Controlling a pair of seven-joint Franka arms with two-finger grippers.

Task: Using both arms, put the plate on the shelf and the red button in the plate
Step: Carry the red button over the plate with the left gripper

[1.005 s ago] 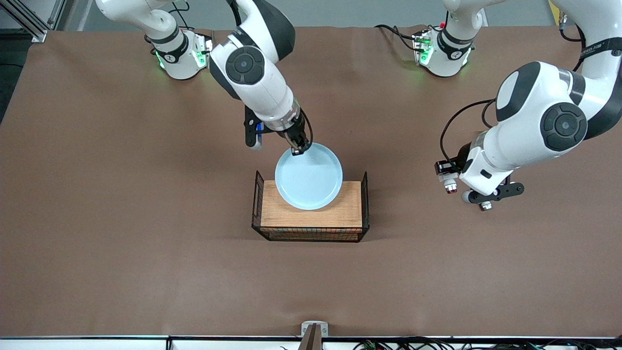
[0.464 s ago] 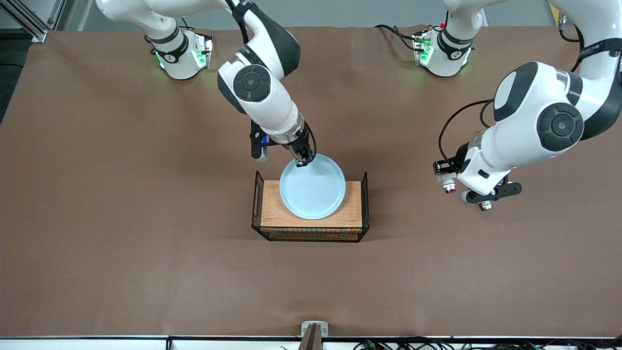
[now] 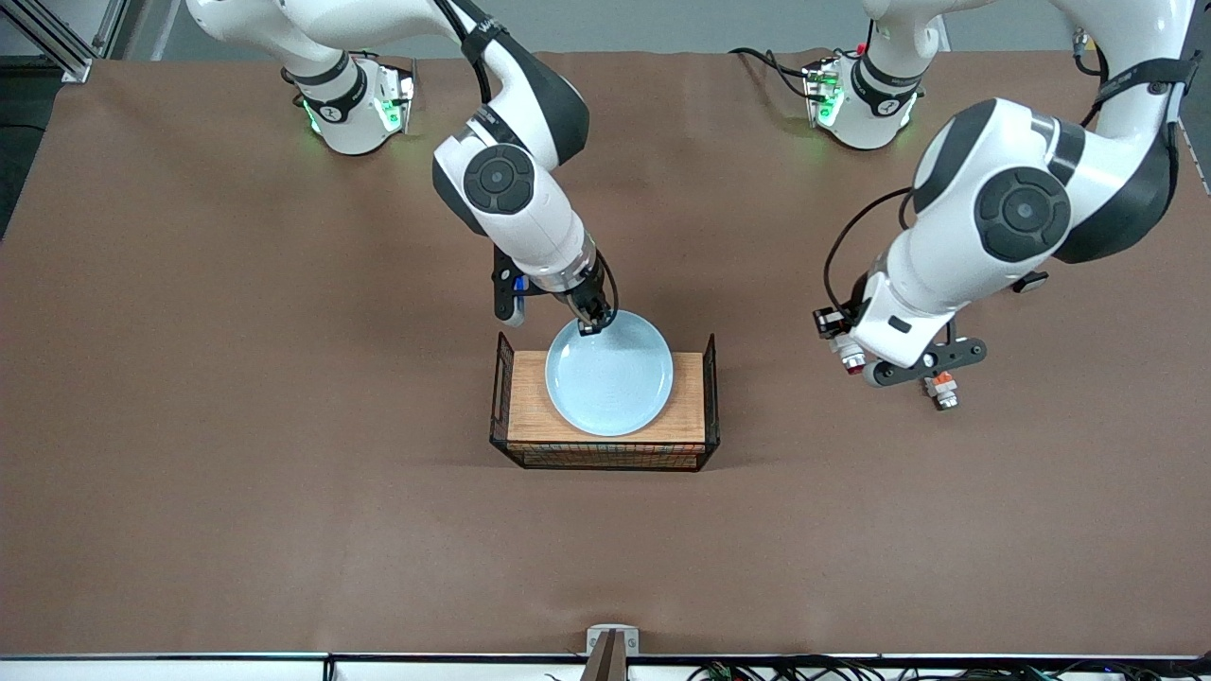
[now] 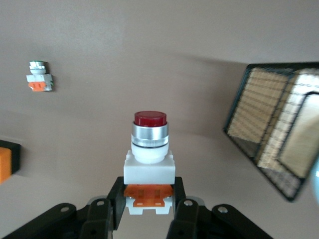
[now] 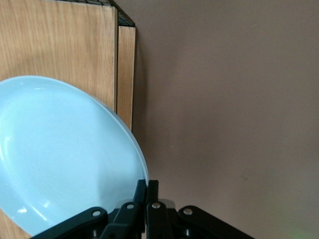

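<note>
The pale blue plate (image 3: pixel 610 375) is over the wooden board (image 3: pixel 530 416) of a black wire rack. My right gripper (image 3: pixel 594 324) is shut on the plate's rim at the edge farthest from the front camera. In the right wrist view the fingers (image 5: pixel 141 191) pinch the plate's rim (image 5: pixel 65 149). My left gripper (image 3: pixel 834 333) is shut on the red button (image 3: pixel 849 357) and holds it above the table, toward the left arm's end from the rack. In the left wrist view the gripper (image 4: pixel 149 201) clamps the button's orange and white base, and its red cap (image 4: pixel 150 118) points away.
A similar white-and-orange part without a red cap (image 3: pixel 941 388) lies on the table under the left arm and shows in the left wrist view (image 4: pixel 39 79). An orange box (image 4: pixel 4 162) shows at that view's edge. The wire rack's end walls (image 3: pixel 711 378) rise above the board.
My right gripper has carried the plate nearer the front camera and lower, so more of it lies over the board. My left arm has moved toward the rack with the red button.
</note>
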